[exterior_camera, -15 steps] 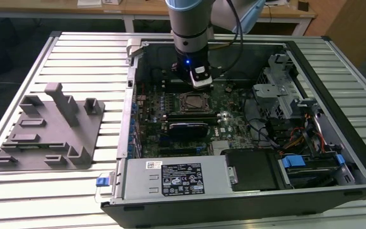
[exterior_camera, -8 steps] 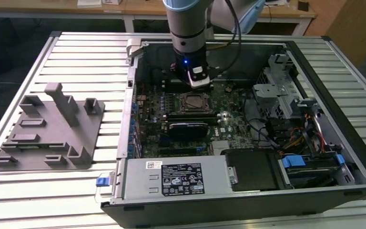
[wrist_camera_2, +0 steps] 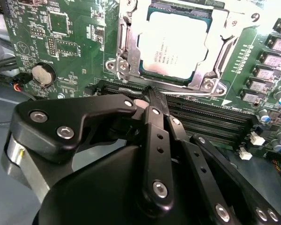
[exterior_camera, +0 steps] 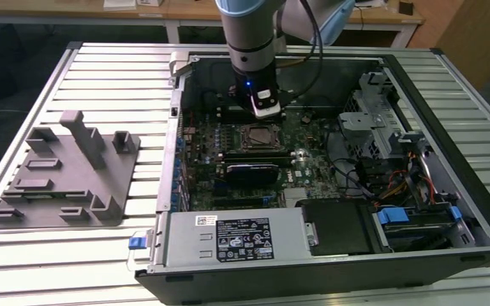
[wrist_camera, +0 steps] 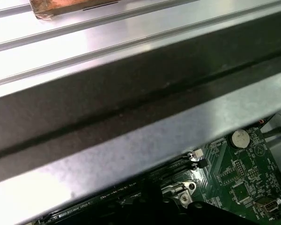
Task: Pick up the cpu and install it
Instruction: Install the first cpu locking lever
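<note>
From my remote station I see the arm reaching down into the open computer case (exterior_camera: 449, 210), which lies on its side on the slatted metal worktop (exterior_camera: 100, 248). The pincer (wrist_camera_2: 152, 96) hangs just above the motherboard (wrist_camera_2: 65, 42), its black fingers (wrist_camera_2: 155, 140) drawn together to a narrow tip and holding nothing. The cpu (wrist_camera_2: 175, 47) sits in its socket, silver top up, with the metal socket frame (wrist_camera_2: 124, 61) around it; in the second wrist view it lies just beyond the pincer's tip, close but apart, with the memory slots (wrist_camera_2: 210, 122) under the fingers. In the exterior view the cpu (exterior_camera: 256, 136) lies just below the arm's wrist. A grey plastic fixture (exterior_camera: 66, 172) stands on the worktop at the exterior view's left, well apart from the case.
</note>
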You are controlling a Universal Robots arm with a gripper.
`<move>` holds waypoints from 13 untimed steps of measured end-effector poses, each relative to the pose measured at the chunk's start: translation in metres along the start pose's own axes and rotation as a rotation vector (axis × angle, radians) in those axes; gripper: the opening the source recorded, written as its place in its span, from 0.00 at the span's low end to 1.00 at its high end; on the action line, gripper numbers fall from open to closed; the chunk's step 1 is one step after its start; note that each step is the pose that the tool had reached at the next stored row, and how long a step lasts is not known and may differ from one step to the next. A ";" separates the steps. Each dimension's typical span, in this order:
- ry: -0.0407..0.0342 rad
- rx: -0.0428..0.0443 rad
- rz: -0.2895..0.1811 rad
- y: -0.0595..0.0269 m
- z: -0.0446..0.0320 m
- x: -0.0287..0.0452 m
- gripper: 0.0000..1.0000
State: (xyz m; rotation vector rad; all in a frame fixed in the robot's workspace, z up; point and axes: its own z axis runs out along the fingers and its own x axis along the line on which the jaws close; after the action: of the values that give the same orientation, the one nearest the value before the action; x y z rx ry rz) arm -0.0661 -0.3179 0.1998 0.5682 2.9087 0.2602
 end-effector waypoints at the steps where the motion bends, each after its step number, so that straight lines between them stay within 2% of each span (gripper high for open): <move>1: -0.0029 0.0005 0.001 0.0000 0.0002 0.0000 0.11; 3: -0.0092 0.0009 0.001 -0.0001 0.0007 0.0001 0.11; 5: -0.0124 0.0003 0.002 -0.0003 0.0012 0.0001 0.11; 13: -0.0140 0.0002 0.004 -0.0006 0.0024 0.0020 0.11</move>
State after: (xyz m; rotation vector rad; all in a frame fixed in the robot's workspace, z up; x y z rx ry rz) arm -0.0677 -0.3173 0.1971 0.5730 2.8946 0.2554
